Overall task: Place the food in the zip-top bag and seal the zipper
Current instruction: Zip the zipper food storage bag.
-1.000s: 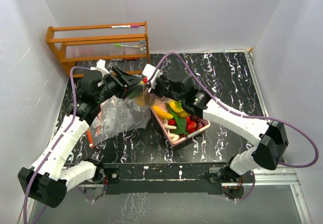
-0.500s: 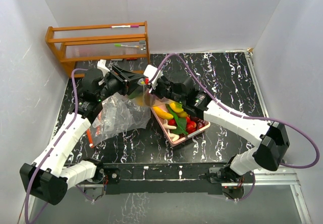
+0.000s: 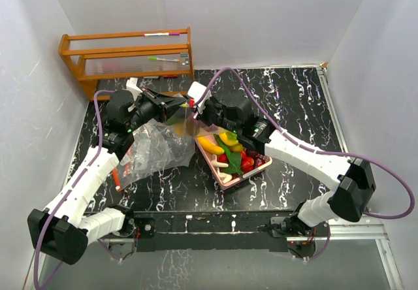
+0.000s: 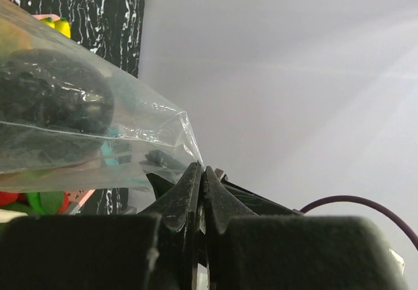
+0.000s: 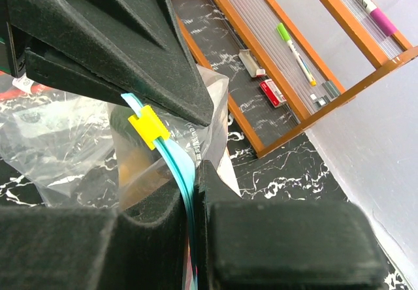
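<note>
Left end effector (image 4: 201,195) is fully closed, pinching the top corner of the clear bag (image 4: 91,127). The film runs straight into the seam between its fingers. Right end effector (image 5: 191,192) is closed too, clamped on the bag's teal zipper strip (image 5: 175,156), with the yellow slider (image 5: 149,127) just beyond its tips.

From above we see both meeting tip to tip at the bag mouth and holding it up. The rest of the bag hangs down over the black marbled surface (image 3: 287,94).

Food (image 3: 232,153) sits just right of the bag in the pink tray (image 3: 256,170): bananas, red berries, green leaf, dark plums. We see a yellowish blur through the film at the mouth and can't tell what it is.

Far back-left, against the wall, there's a wooden rack (image 3: 117,39) with pens (image 3: 163,59) on its shelves.
</note>
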Tool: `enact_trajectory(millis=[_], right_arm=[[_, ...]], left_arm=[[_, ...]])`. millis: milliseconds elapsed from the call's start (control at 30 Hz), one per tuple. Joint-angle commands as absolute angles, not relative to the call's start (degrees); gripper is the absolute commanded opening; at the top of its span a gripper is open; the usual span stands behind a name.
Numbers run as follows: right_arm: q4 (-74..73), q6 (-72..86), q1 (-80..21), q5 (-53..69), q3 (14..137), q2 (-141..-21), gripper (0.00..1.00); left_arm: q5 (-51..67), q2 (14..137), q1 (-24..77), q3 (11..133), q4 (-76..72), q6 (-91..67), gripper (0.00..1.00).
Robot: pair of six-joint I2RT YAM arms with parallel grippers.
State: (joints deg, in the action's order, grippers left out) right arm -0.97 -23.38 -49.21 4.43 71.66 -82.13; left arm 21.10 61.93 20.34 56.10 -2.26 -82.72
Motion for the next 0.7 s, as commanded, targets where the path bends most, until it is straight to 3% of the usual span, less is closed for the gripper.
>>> enact_trajectory(millis=[0, 300, 400, 600, 667], right_arm=[[2.45, -22.41, -49.22, 4.5, 72.32, -79.68, 0.08], [-0.34, -22.86, -49.22, 2.17, 72.34, -78.55, 0.08], [-0.9, -21.8, -49.22, 2.31, 72.69, -79.06, 0.08], [-4.16, -22.4, -49.21, 3.19, 74.77, -80.05, 0.08], [-5.23, -22.57, -49.17, 3.55, 75.73, -80.24, 0.08]], left_arm=[[23.41, 61.68, 20.16, 55.48, -8.75, -83.21, 0.0], [20.37, 61.23, 20.1, 54.94, -9.78, -74.76, 0.0], [18.11, 59.45, 20.1, 56.16, -4.46, -64.39, 0.45], [5.7, 54.35, 20.45, 59.02, 9.94, -39.54, 0.91], [4.16, 53.3, 20.54, 58.72, 10.22, -32.47, 0.97]])
